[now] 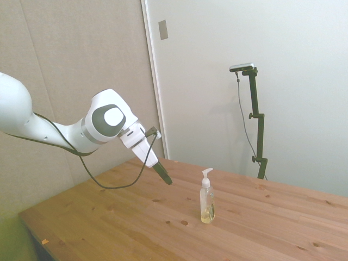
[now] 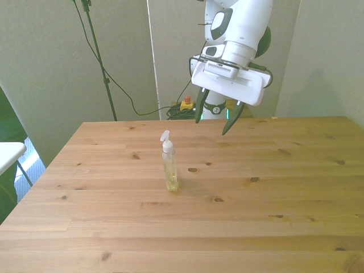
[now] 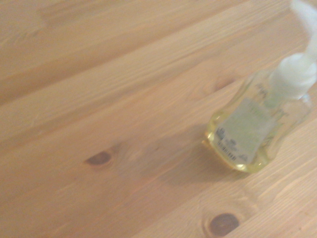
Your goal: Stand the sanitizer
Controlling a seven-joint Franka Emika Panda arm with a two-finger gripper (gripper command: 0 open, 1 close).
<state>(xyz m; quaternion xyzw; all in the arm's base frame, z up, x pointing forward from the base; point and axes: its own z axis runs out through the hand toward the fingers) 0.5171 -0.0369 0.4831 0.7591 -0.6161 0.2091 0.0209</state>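
We see the wooden table [image 2: 273, 199], then the gripper [image 2: 214, 125] hanging above its far side, its 2 fingers spread wide and holding nothing. The sanitizer [image 2: 169, 166] stands upright near the table's middle, toward the front view's left of the gripper and well apart from it. The task looks done to us; backing away without brushing the pump [image 1: 206, 173] keeps it standing.

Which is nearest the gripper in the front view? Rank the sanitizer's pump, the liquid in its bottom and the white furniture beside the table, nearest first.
From the gripper, open above the table:
1. Pump, just below it, toward the front view's left.
2. Liquid, at the bottom of the upright sanitizer.
3. White furniture, off the table at the front view's far left.
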